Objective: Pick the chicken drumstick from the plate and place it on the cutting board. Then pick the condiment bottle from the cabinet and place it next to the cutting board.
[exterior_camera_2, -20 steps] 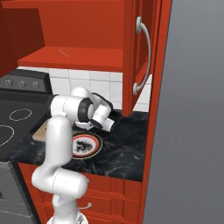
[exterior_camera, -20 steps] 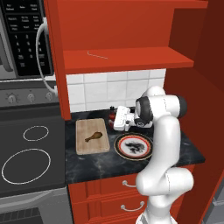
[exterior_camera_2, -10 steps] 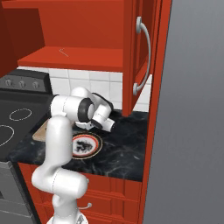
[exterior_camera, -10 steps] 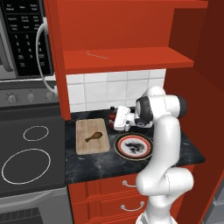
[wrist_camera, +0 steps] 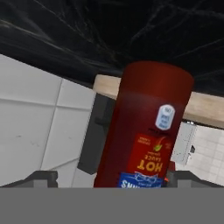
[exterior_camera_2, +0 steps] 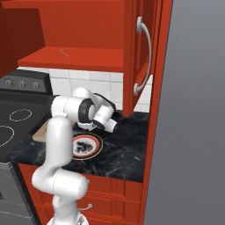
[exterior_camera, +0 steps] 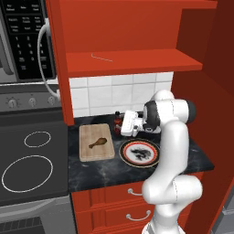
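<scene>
The chicken drumstick point(exterior_camera: 97, 143) lies on the cutting board point(exterior_camera: 96, 153), left of the plate point(exterior_camera: 139, 159), whose patterned centre is bare. The condiment bottle point(exterior_camera: 117, 121) stands upright on the black counter just behind the board's right corner. My gripper point(exterior_camera: 121, 126) reaches level toward it from the right. In the hand view, which is rolled over, the bottle point(wrist_camera: 144, 131) stands between my fingertips point(wrist_camera: 41, 177) with a gap on one side; the gripper point(wrist_camera: 116, 177) is open. The plate point(exterior_camera_2: 75, 139) and a corner of the board point(exterior_camera_2: 38, 133) show beside my arm.
The red cabinet shelf point(exterior_camera: 132, 61) hangs above the counter, its door point(exterior_camera_2: 140, 57) swung open. A stove point(exterior_camera: 27, 160) lies left of the board and a microwave point(exterior_camera: 23, 36) hangs above it. Red drawers point(exterior_camera: 132, 201) sit below; a tall grey panel point(exterior_camera_2: 193, 110) stands at right.
</scene>
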